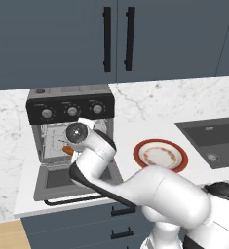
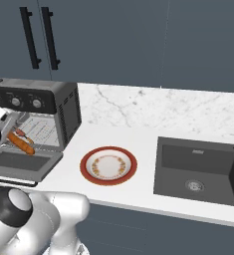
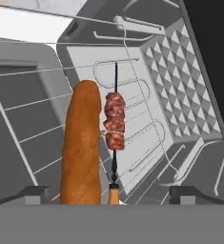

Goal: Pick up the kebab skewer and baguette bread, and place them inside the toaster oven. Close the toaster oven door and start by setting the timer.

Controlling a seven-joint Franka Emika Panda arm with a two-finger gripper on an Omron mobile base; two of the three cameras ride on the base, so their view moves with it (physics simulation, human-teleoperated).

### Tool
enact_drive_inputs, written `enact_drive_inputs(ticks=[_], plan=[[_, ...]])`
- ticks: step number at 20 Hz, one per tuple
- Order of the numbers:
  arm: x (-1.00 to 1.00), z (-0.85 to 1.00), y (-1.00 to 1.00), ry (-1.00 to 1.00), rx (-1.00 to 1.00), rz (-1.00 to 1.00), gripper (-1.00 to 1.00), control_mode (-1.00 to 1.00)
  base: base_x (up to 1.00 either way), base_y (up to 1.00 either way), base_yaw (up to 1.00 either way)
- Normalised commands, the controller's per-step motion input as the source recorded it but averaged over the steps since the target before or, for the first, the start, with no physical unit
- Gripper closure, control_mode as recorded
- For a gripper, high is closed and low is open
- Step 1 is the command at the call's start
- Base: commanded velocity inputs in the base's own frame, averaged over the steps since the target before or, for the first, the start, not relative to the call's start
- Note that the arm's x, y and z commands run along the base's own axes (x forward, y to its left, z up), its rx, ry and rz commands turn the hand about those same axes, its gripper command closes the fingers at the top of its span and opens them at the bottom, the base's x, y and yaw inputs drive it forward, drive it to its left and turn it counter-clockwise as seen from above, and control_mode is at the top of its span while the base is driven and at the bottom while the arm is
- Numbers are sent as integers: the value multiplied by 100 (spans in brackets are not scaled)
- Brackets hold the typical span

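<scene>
No readable writing on the toaster oven [image 1: 69, 104]; baguette bread [image 3: 82, 147] and kebab skewer [image 3: 114, 121] lie centre-frame on its rack, seemingly touching; end effector [image 3: 108, 194] wide, empty.

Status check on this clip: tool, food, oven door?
Tool open, nothing held. Baguette and skewer side by side on oven rack. Door down, arm reaching in over it.

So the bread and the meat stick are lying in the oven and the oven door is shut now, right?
Not quite. The baguette bread and kebab skewer do lie on the rack inside the toaster oven, but the toaster oven door hangs open, as the right base view shows.
</scene>
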Motion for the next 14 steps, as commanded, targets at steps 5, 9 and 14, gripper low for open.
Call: enact_drive_inputs(ticks=[5, 9, 14], plan=[[-74, 34, 1, 3, 18, 3, -100, -100, 0, 0, 0], [-83, 8, -4, 18, 28, -10, -100, -100, 0, 0, 0], [-76, -20, -33, 1, 24, -38, -100, -100, 0, 0, 0]])
